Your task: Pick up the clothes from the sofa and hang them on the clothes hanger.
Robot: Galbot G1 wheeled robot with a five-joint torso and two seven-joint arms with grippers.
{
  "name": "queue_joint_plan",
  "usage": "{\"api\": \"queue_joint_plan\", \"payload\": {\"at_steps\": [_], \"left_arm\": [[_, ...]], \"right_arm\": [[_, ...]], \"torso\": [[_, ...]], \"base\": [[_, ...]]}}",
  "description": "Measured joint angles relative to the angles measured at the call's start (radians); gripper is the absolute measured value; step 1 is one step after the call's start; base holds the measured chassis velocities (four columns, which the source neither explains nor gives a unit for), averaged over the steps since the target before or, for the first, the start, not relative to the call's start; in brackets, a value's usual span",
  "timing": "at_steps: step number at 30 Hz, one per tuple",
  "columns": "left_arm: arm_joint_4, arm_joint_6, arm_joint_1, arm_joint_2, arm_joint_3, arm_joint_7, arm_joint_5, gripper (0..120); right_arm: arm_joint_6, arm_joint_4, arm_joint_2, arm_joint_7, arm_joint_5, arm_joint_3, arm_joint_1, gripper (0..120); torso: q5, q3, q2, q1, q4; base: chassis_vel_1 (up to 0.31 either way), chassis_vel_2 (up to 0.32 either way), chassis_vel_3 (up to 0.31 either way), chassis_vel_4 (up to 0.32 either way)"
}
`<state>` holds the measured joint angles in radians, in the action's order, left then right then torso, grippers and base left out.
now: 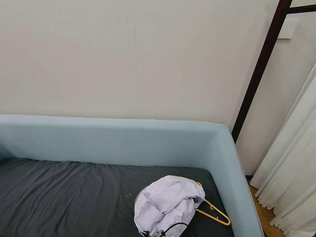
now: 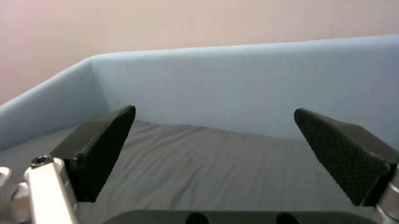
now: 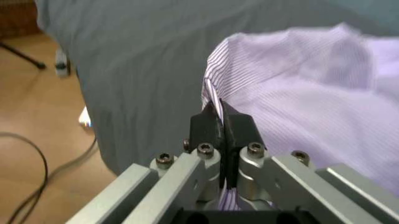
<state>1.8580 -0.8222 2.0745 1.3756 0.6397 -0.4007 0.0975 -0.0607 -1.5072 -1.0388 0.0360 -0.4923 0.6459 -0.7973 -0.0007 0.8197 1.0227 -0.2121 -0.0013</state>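
A fold of the lilac striped shirt [image 3: 311,79] is pinched between the closed fingers of the right gripper [image 3: 220,112], which is angled down at the garment. The shirt is crumpled on the sofa [image 1: 123,140] over a yellow hanger [image 1: 216,213]. The left gripper [image 2: 213,113] is held spread wide above the dark seat.

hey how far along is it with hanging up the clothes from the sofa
Early. Done: the right gripper is shut on a fold of the lilac shirt. In hand: the lift; the shirt lies on the sofa seat, a yellow hanger poking out beneath. Left: hanging it. The left gripper hangs open, empty.
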Motion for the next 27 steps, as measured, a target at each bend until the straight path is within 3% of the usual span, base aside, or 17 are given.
{"api": "queue_joint_plan", "payload": {"at_steps": [4,10,15,20,24,27], "left_arm": [[-0.014,0.000,-0.015,0.001,-0.012,0.000,0.007,100],[-0.016,0.001,-0.036,-0.001,-0.017,0.000,0.021,100],[-0.021,0.001,-0.054,-0.001,-0.025,0.000,0.028,100],[-0.022,0.001,-0.066,0.003,-0.028,0.001,0.033,100],[-0.021,0.001,-0.076,0.008,-0.013,0.001,0.048,100],[-0.015,0.001,-0.076,0.011,-0.006,0.001,0.052,100]], "right_arm": [[-0.035,-0.132,0.042,0.010,-0.110,-0.070,0.046,0],[-0.067,-0.299,0.135,0.016,-0.223,-0.079,0.181,0],[-0.086,-0.406,0.160,0.007,-0.318,-0.059,0.300,0],[-0.095,-0.454,0.136,0.013,-0.384,-0.028,0.422,0],[-0.121,-0.469,0.056,0.051,-0.462,0.029,0.605,0],[-0.119,-0.432,0.015,0.049,-0.476,0.049,0.669,0]], "torso": [[-0.0001,0.000,0.000,0.000,0.0003],[-0.0001,0.000,0.000,0.000,0.0000],[0.0000,0.000,0.000,0.000,-0.0001],[-0.0001,0.000,0.000,0.000,0.0000],[-0.0003,0.000,0.000,0.000,0.0003],[-0.0004,0.000,0.000,0.000,0.0004]], "base": [[0.000,0.000,0.000,0.000],[0.000,0.000,0.000,0.000],[0.000,0.000,0.000,0.000],[0.000,0.000,0.000,0.000],[0.000,0.000,0.000,0.000],[0.000,0.000,0.000,0.000]]}}
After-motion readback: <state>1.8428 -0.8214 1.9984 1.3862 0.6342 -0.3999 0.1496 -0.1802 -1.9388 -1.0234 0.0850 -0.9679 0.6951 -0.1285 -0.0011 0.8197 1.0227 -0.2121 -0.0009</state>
